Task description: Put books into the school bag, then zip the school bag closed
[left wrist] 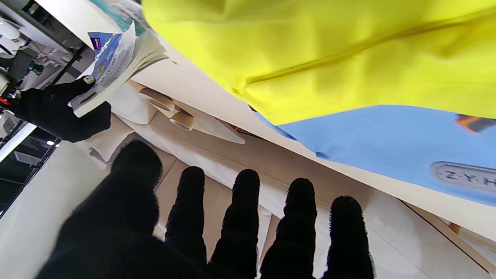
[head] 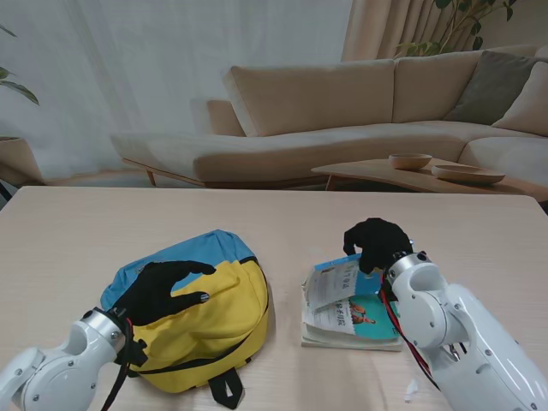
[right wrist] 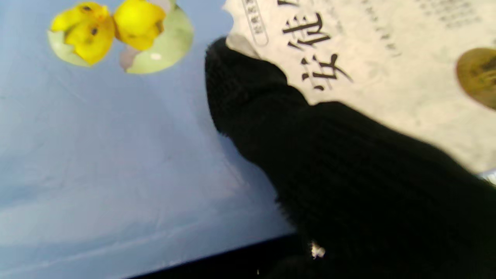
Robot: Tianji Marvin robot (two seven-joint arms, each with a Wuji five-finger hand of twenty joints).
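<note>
Stand view shows a yellow and blue school bag (head: 201, 312) lying flat on the pale wooden desk (head: 68, 240), on the robot's left side. Its long axis runs from the blue end, farther from me, down to the yellow end with a black strap nearer to me, tilted slightly so the blue top points away and a little to the left. The left robot hand (head: 158, 291), in a black glove, lies over the bag's left part with its fingers (head: 193, 270) spread apart and stretched toward the right, gripping nothing. From the left wrist view the 5 fingers (left wrist: 244, 217) are straight and separated, with the yellow cloth and a blue panel of the bag (left wrist: 348, 58) in front of them.

To the right of the bag, apart from it, a small stack of books (head: 351, 312) lies on the desk, long axis running away from me. The right robot hand (head: 377, 244) is curled over the far end of the top book (head: 336, 281), whose cover is lifted and bent. In the right wrist view a gloved finger (right wrist: 248, 85) presses against a printed page beside a blue cover (right wrist: 97, 155) with 2 yellow chicks.
</note>
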